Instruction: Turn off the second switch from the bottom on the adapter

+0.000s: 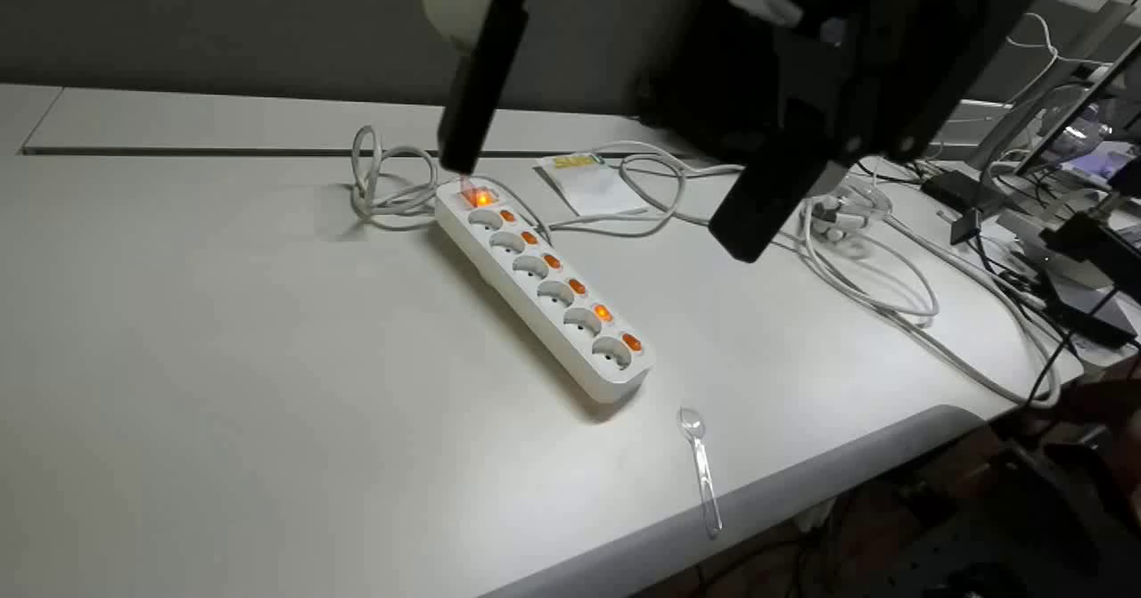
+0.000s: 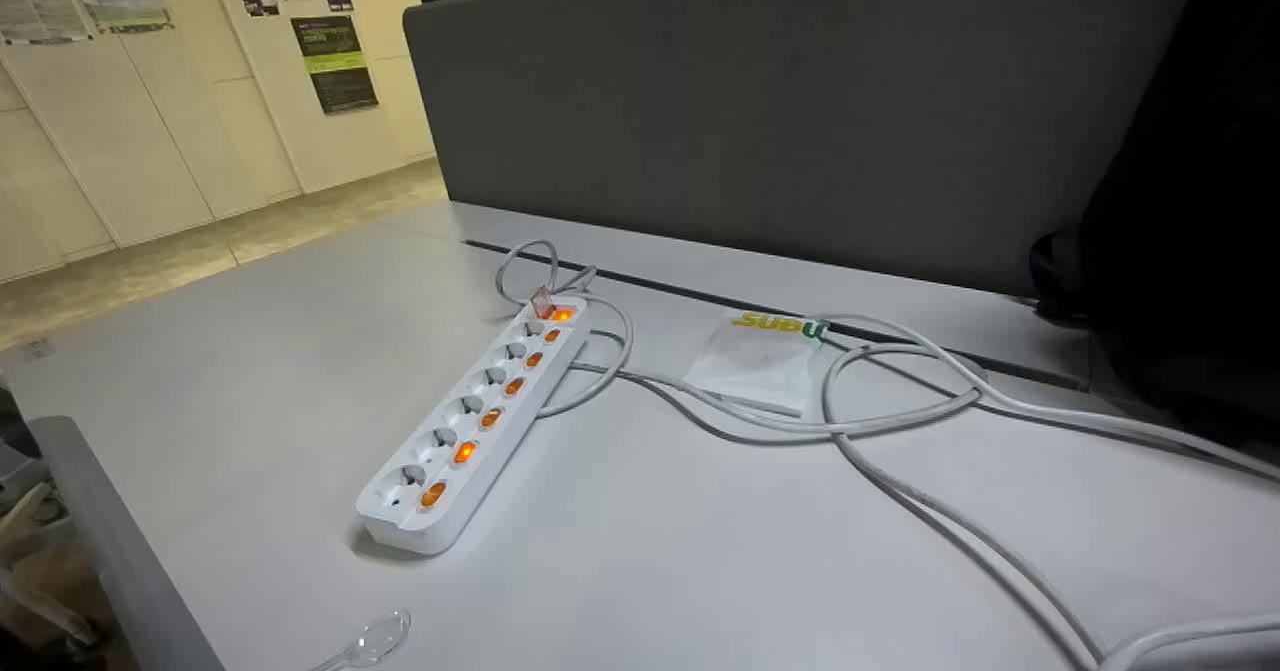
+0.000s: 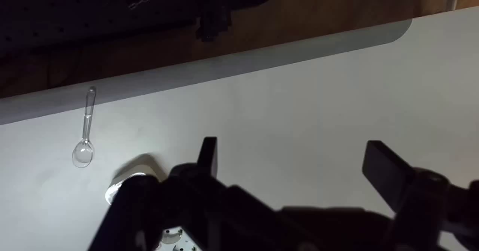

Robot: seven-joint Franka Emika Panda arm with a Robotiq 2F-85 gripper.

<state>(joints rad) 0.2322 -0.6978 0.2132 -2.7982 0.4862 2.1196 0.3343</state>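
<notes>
The adapter (image 1: 545,315) is a long white power strip lying on the table; it also shows in an exterior view (image 2: 488,473). The second switch from the bottom (image 1: 603,313) is a small orange rocker and glows brighter than its neighbours; it is also lit in an exterior view (image 2: 465,452). My gripper (image 1: 610,190) is open and empty, raised above the table. Its dark fingers are wide apart in the wrist view (image 3: 292,150). There, the adapter's near end (image 3: 119,184) shows at lower left, mostly hidden behind a finger, and the switch is hidden.
A clear plastic spoon (image 1: 700,464) lies near the table's rounded edge. White cables (image 2: 900,421) loop beside and behind the adapter. A white paper packet (image 2: 755,361) lies among them. A lit main switch (image 1: 482,198) sits at the cord end. A grey partition (image 2: 800,131) stands behind.
</notes>
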